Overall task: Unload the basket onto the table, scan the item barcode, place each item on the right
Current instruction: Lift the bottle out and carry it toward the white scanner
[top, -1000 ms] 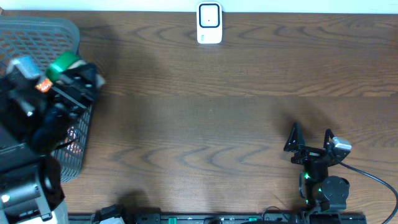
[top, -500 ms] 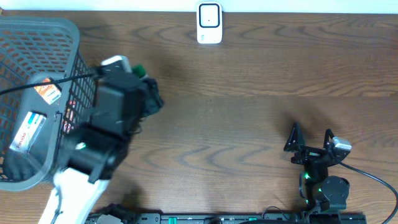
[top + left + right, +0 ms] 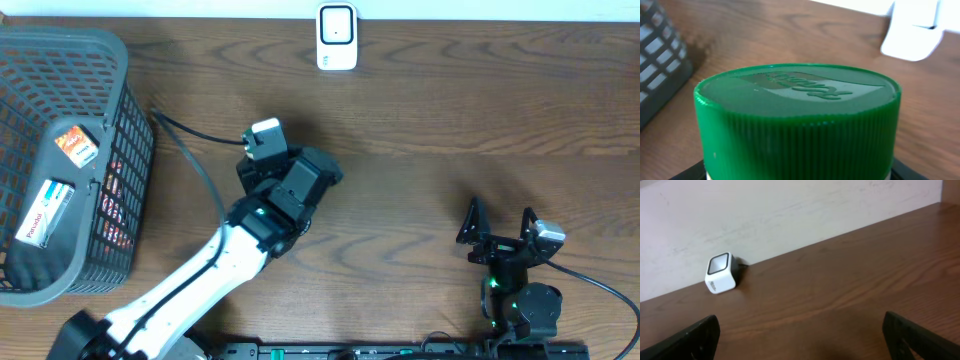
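A container with a green ribbed cap [image 3: 797,110] fills the left wrist view; this is the item. My left gripper [image 3: 797,172] is shut on it, with only the black jaw edges showing at the bottom corners. No barcode shows. In the overhead view the left gripper [image 3: 300,180] hangs over the middle of the table and its wrist hides the item. The white scanner [image 3: 337,38] stands at the far edge; it also shows as the scanner [image 3: 914,30] ahead and to the right. My right gripper [image 3: 497,225] rests open near the front right, as does the right gripper [image 3: 802,340], with nothing between its fingers.
A grey mesh basket [image 3: 120,60] stands at the far left, holding an orange packet [image 3: 76,145] and a white box [image 3: 48,212]. The left arm's cable [image 3: 190,150] trails across the wood beside the basket.
My left arm has swung from over the basket to the middle of the table, carrying the green-capped item towards the scanner. The right arm has not moved.
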Available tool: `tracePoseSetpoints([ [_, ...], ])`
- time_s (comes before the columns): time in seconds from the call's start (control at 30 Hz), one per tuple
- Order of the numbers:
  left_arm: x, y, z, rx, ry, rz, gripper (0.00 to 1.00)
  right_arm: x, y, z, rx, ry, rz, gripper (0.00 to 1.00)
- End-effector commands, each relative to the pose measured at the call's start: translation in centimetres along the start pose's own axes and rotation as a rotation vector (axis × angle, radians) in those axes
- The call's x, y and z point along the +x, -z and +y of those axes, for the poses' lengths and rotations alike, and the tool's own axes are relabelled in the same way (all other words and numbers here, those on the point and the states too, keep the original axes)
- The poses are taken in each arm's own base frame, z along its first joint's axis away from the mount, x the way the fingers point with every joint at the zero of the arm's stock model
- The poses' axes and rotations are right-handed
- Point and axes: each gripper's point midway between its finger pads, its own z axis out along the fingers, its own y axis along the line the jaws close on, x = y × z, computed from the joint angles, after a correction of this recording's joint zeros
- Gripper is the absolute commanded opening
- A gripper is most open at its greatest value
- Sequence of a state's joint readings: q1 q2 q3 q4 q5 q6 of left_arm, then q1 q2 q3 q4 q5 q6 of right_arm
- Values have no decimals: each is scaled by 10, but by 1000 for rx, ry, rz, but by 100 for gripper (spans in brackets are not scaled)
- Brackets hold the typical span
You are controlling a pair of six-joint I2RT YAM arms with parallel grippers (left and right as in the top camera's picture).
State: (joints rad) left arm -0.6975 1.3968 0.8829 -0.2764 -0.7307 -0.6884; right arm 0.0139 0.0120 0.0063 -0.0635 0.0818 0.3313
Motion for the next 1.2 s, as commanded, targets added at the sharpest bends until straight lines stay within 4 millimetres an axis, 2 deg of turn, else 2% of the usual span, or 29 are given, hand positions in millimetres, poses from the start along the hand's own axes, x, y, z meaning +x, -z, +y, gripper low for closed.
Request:
tracePoseSetpoints([
  [0.0, -3, -11, 20, -143, 14, -116, 65, -1, 0, -2, 9, 10, -3, 99],
  [0.1, 10, -27, 21, -186, 2, -145, 68, -1, 0, -2, 9, 10, -3, 99],
  [0.33, 45, -69, 5, -206, 11, -165, 69, -1, 0, -2, 9, 10, -3, 99],
  [0.43, 57, -85, 11, -237, 2, -154, 68, -1, 0, -2, 9, 10, -3, 99],
  [0.7, 51, -103, 38, -329, 38, -179, 70, -1, 0, -2, 10, 10, -4, 99],
  [0.93, 35, -107, 49, -367, 102, -236, 70, -1, 0, -2, 9, 10, -4, 99],
  [1.07, 40, -109, 50, -373, 89, -230, 71, -1, 0, -2, 9, 10, -3, 99],
  [1.17, 53, -119, 50, -380, 71, -221, 73, -1, 0, -2, 9, 10, -3, 99],
])
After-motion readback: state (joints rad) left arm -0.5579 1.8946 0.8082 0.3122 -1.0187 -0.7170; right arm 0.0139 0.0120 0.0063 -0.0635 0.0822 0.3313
